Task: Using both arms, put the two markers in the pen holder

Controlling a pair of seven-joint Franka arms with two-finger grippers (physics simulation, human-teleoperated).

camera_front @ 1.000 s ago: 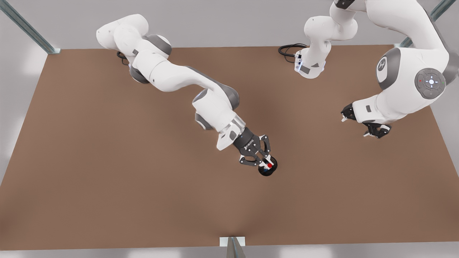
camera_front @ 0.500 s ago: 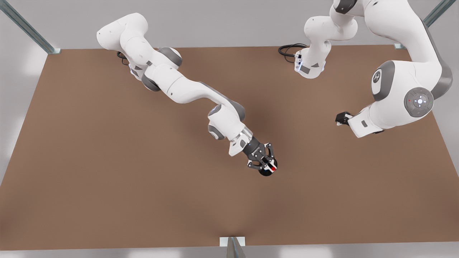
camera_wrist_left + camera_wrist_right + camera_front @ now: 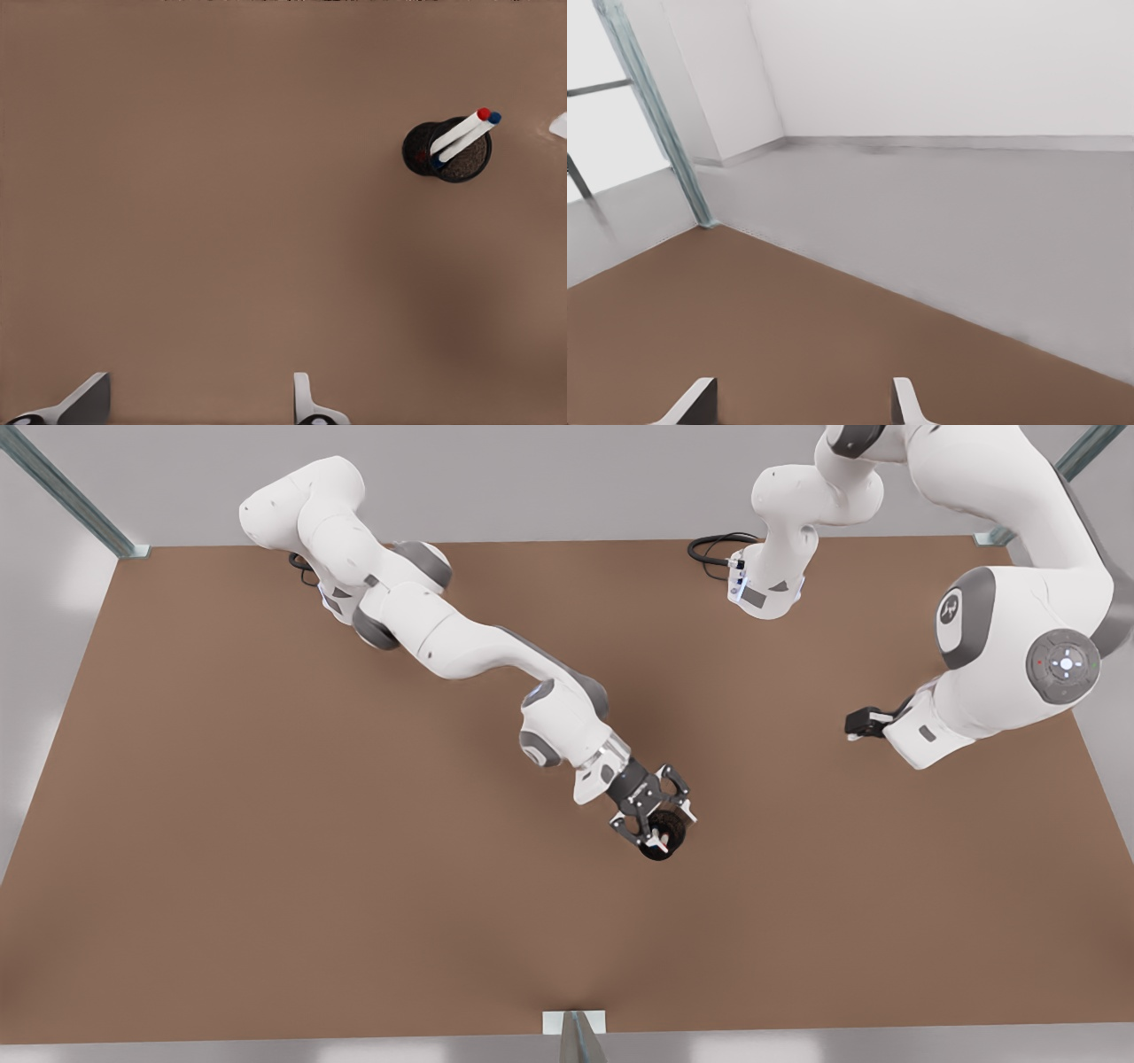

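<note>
The black pen holder (image 3: pixel 660 845) stands on the brown table a little right of the middle in the front view. Both markers lean inside the pen holder (image 3: pixel 447 150): the red-capped marker (image 3: pixel 462 130) and, beside it, the blue-capped marker (image 3: pixel 471 140). My right gripper (image 3: pixel 671 824) hangs tilted just over the holder, open, with nothing between its fingers (image 3: pixel 908 403). My left gripper (image 3: pixel 858 724) waits at the front view's right, well away from the holder. It is open too, its fingers (image 3: pixel 306 405) spread over bare table.
The brown table (image 3: pixel 266 868) spreads wide around the holder. A black cable (image 3: pixel 713 545) lies by the arm base at the far edge. Metal posts (image 3: pixel 71 491) stand at the far corners, and a bracket (image 3: pixel 574 1027) sits at the near edge.
My right gripper came down over the holder, opened and let go of the red-capped marker, which now sits in the holder. The left arm shifted slightly.
</note>
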